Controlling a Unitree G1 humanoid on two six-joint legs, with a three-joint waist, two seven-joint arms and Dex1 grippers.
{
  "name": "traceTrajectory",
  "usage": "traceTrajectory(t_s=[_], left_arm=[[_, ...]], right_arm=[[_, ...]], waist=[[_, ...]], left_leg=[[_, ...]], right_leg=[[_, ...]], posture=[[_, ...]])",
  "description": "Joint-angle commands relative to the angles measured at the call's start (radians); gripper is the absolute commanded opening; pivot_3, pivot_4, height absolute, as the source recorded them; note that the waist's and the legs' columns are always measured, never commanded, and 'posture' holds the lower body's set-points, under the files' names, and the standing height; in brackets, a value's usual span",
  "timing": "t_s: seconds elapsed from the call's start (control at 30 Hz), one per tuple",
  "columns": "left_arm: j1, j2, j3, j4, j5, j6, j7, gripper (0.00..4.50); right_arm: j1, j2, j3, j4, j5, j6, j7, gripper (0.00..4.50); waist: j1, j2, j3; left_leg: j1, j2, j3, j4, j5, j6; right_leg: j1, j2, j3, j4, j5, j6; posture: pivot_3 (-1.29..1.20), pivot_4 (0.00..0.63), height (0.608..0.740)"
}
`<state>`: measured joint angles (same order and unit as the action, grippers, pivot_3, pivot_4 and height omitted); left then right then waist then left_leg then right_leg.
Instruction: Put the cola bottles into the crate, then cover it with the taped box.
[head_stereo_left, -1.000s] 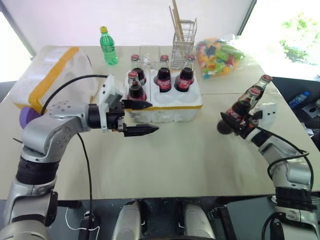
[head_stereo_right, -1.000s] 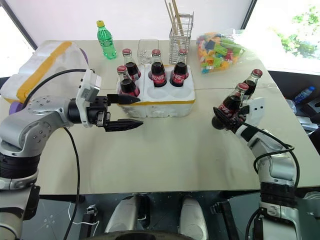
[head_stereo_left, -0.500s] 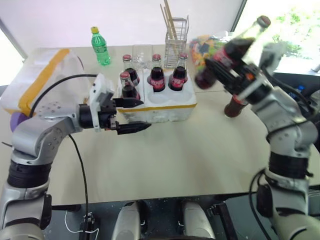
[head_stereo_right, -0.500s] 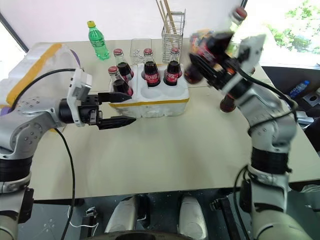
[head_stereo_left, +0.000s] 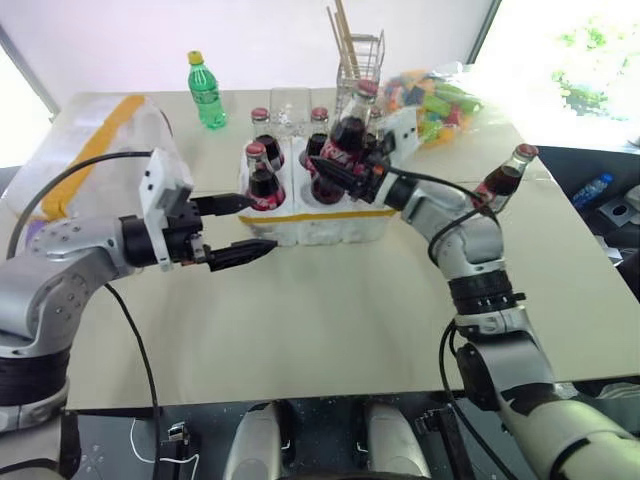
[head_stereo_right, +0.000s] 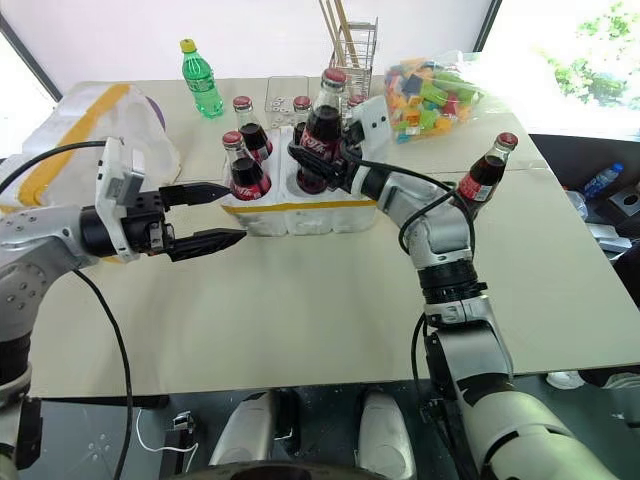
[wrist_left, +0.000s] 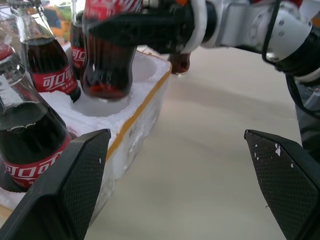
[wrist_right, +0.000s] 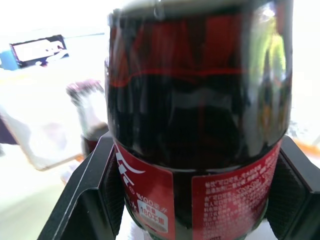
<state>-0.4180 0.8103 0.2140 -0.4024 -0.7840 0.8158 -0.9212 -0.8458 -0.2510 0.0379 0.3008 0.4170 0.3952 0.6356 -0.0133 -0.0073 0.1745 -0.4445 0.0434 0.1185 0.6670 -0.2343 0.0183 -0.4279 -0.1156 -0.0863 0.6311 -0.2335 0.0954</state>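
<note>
The crate (head_stereo_left: 340, 222) stands at mid-table with several cola bottles upright in its wells, one at the front left (head_stereo_left: 262, 181). My right gripper (head_stereo_left: 338, 168) is shut on another cola bottle (head_stereo_left: 347, 138) and holds it tilted just above the empty front middle well (wrist_left: 102, 105). In the right wrist view its fingers clamp that bottle (wrist_right: 200, 125) at the label. One more cola bottle (head_stereo_left: 503, 180) stands on the table to the right. My left gripper (head_stereo_left: 255, 227) hangs open and empty in front of the crate's left end. The taped box (head_stereo_left: 100, 140) lies at the far left.
A green plastic bottle (head_stereo_left: 207, 92) stands at the back left. Behind the crate are a clear container (head_stereo_left: 287, 108), a wire basket with sticks (head_stereo_left: 362, 65) and a bag of coloured blocks (head_stereo_left: 440, 100). Bare table (head_stereo_left: 340, 310) stretches in front of the crate.
My right arm has lifted its cola bottle and swung it left, from the table's right side to over the crate. The left gripper drew slightly left, still open.
</note>
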Motion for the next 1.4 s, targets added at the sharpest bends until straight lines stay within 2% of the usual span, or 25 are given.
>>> traceTrajectory(t_s=[0.03,0.17,0.43,0.53,0.63,0.77,0.93,1.0,1.13,1.27,1.4], left_arm=[[0.005,0.006,0.031,-0.045,-0.030,0.004,0.029,4.50],[0.012,0.002,0.022,-0.046,-0.030,-0.004,0.044,4.50],[-0.013,-0.016,-0.008,-0.027,-0.018,-0.021,0.054,4.50],[-0.019,-0.018,-0.015,-0.024,-0.015,-0.024,0.053,4.50],[-0.020,-0.019,-0.021,-0.022,-0.011,-0.028,0.052,4.50],[-0.020,-0.017,-0.026,-0.019,-0.012,-0.033,0.046,4.50],[-0.023,-0.020,-0.038,-0.013,-0.016,-0.036,0.034,4.50],[-0.030,-0.029,-0.050,-0.009,-0.015,-0.036,0.032,4.50],[-0.050,-0.055,-0.087,0.007,-0.005,-0.044,0.024,4.50],[-0.088,-0.084,-0.137,0.033,0.015,-0.059,0.009,4.50],[-0.128,-0.111,-0.180,0.067,0.038,-0.079,-0.015,4.50]], right_arm=[[-0.038,0.025,0.003,-0.019,-0.008,-0.039,0.038,2.83],[-0.016,0.066,0.058,-0.011,-0.040,-0.035,0.075,2.83],[-0.104,0.098,0.095,0.247,-0.197,-0.098,0.037,2.83],[-0.136,0.106,0.078,0.306,-0.215,-0.102,0.025,4.35],[-0.143,0.110,0.062,0.310,-0.216,-0.108,0.024,4.44],[-0.090,0.082,0.038,0.185,-0.200,-0.064,0.015,4.44],[0.044,-0.005,-0.051,-0.137,-0.139,0.077,-0.029,4.44],[0.117,-0.073,-0.122,-0.312,-0.083,0.158,-0.034,4.44],[0.292,-0.208,-0.264,-0.528,-0.034,0.266,-0.067,4.44],[0.437,-0.273,-0.426,-0.581,0.011,0.333,-0.124,4.44],[0.533,-0.301,-0.505,-0.580,-0.042,0.288,-0.203,4.44]], waist=[[0.000,0.000,0.000],[-0.005,0.000,0.000],[-0.015,0.000,0.000],[-0.024,-0.001,-0.001],[-0.027,-0.001,-0.001],[-0.023,-0.001,-0.001],[0.002,0.000,0.000],[0.008,0.000,0.000],[0.015,-0.001,-0.001],[0.023,-0.001,-0.001],[0.020,-0.001,-0.001]], left_leg=[[0.000,0.000,0.000,0.000,0.000,0.000],[0.000,0.000,0.000,-0.001,0.000,0.000],[0.002,0.002,0.002,-0.001,0.001,-0.002],[0.003,0.002,0.001,-0.001,0.002,-0.004],[0.003,0.003,0.001,-0.001,0.002,-0.004],[0.002,0.003,0.001,-0.001,0.002,-0.004],[0.001,0.004,0.000,-0.001,0.002,-0.004],[0.001,0.003,0.000,-0.001,0.002,-0.004],[0.001,0.003,0.000,-0.001,0.002,-0.004],[0.002,0.001,0.000,-0.002,0.001,-0.002],[0.002,0.001,0.000,-0.002,-0.001,0.001]], right_leg=[[0.000,0.000,0.000,0.000,0.000,0.000],[0.000,0.001,0.000,0.000,0.000,0.000],[0.000,0.002,0.000,0.000,0.000,0.000],[0.000,0.002,0.000,0.001,0.000,0.000],[0.000,0.003,0.000,0.001,0.000,0.000],[0.000,0.002,0.000,0.001,0.000,0.000],[0.000,0.002,0.000,0.000,0.000,0.000],[0.000,0.001,0.000,0.000,0.000,0.000],[0.000,0.001,0.000,-0.001,0.000,0.000],[0.001,0.001,0.000,-0.001,0.000,-0.001],[0.001,0.002,0.000,0.000,0.000,-0.001]], posture=[[0.00,0.150,0.736],[0.00,0.150,0.736],[0.00,0.150,0.736],[0.00,0.150,0.736],[0.00,0.150,0.736],[0.00,0.150,0.736],[0.00,0.150,0.736],[0.00,0.150,0.736],[0.00,0.150,0.736],[0.00,0.150,0.736],[0.00,0.150,0.736]])
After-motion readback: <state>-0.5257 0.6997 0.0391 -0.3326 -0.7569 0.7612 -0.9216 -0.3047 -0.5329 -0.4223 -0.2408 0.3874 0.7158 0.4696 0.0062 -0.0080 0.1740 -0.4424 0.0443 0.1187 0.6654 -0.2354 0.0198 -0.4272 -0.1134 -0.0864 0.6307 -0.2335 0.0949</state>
